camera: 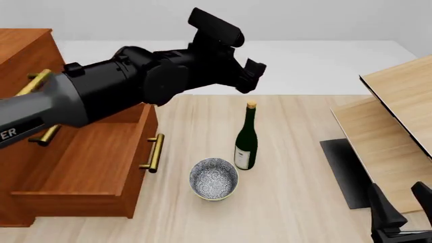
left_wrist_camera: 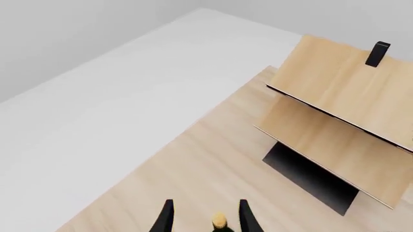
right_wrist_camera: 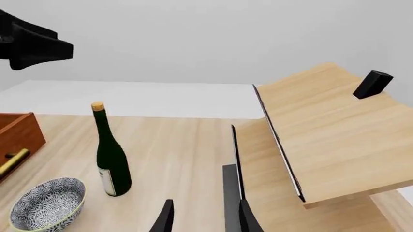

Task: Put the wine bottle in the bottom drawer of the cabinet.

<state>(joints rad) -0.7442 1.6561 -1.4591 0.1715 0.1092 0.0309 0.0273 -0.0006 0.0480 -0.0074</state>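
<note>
Two jaws, both spread wide and empty. The wine bottle (camera: 246, 136) stands upright on the table (camera: 297, 192), beside the bowl (camera: 213, 178). My left jaws (camera: 251, 76) hover directly above its gold cap; my right jaws (camera: 398, 205) sit well off. The bottom drawer (camera: 88, 157) is pulled out.

The only lettering that can be read is on the left arm (camera: 60, 104): white capitals "ER" on its grey sleeve at the front view's left edge, the end of a word cut off by the frame. The white label (camera: 242, 156) on the wine bottle (camera: 246, 142) shows no readable print.
</note>
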